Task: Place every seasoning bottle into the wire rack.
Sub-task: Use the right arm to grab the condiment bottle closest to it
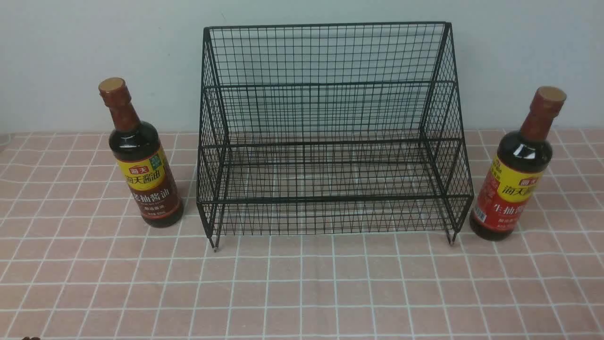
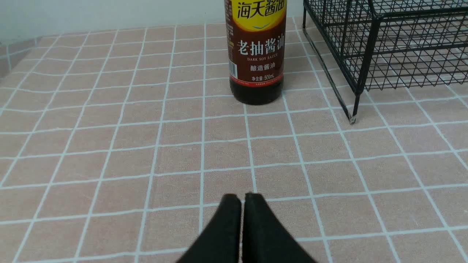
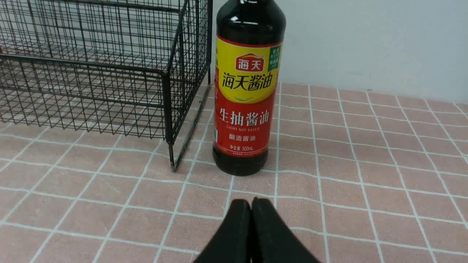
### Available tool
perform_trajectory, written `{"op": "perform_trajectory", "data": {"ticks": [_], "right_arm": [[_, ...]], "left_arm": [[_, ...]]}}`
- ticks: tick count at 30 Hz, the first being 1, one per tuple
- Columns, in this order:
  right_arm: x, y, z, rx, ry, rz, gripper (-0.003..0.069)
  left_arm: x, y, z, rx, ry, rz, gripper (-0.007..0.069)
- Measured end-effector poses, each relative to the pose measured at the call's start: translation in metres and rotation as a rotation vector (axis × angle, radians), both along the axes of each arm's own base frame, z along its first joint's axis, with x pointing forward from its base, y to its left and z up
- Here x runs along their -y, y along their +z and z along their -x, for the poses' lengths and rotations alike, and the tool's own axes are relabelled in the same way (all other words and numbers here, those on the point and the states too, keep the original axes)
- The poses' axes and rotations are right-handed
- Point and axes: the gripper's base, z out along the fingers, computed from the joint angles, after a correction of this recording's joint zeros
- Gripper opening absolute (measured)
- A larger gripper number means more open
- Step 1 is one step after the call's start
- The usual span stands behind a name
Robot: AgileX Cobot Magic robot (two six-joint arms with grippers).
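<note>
Tablecloth (image 1: 302,293): dusty pink squares, thin white grid lines. Wall (image 1: 71,42): plain pale grey-white. Wire rack (image 1: 330,217): black mesh throughout.

Left gripper (image 2: 243,199): black. Ahead of it, the brown-label bottle (image 2: 256,54): dark contents, yellow band, brown label with white characters, reddish-brown neck, tan cap.

Right gripper (image 3: 251,204): black. Ahead of it, the red-label bottle (image 3: 246,102): near-black glass, yellow band with red logo and green corner patch, red label, white characters.
</note>
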Motion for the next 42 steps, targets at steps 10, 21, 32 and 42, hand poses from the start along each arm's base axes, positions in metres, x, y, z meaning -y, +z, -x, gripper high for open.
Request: {"op": "perform_trajectory", "data": {"ticks": [10, 21, 32, 42], "right_arm": [[0.000, 0.000, 0.000, 0.000, 0.000, 0.000, -0.0008], [0.000, 0.000, 0.000, 0.000, 0.000, 0.000, -0.0008], [0.000, 0.001, 0.000, 0.012, 0.000, -0.019, -0.0008], [0.001, 0.026, -0.002, 0.268, -0.037, -0.473, -0.0008]], "left_arm": [[0.000, 0.000, 0.000, 0.000, 0.000, 0.000, -0.0007], [0.000, 0.000, 0.000, 0.000, 0.000, 0.000, -0.0007], [0.000, 0.000, 0.000, 0.000, 0.000, 0.000, -0.0007], [0.000, 0.000, 0.000, 0.000, 0.000, 0.000, -0.0007]]}}
